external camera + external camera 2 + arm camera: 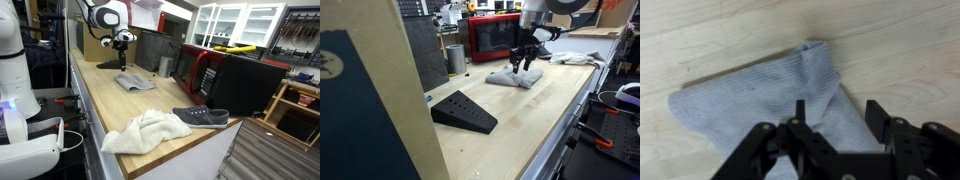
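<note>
Where fingers (880,118) hover, grey cloth (760,100) covers wooden counter (700,30).

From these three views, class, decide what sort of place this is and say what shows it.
Probably a lab or workshop kitchenette: a long wooden counter, a red microwave, and tools hung on the back wall.

The white arm (104,15) reaches over the far end of the bench (105,105), its wrist turned straight down. The gripper (122,40) hangs low above the surface, back from the near long edge. In the wrist view its two black fingers (797,112) stand spread well apart, jaws parted.
</note>
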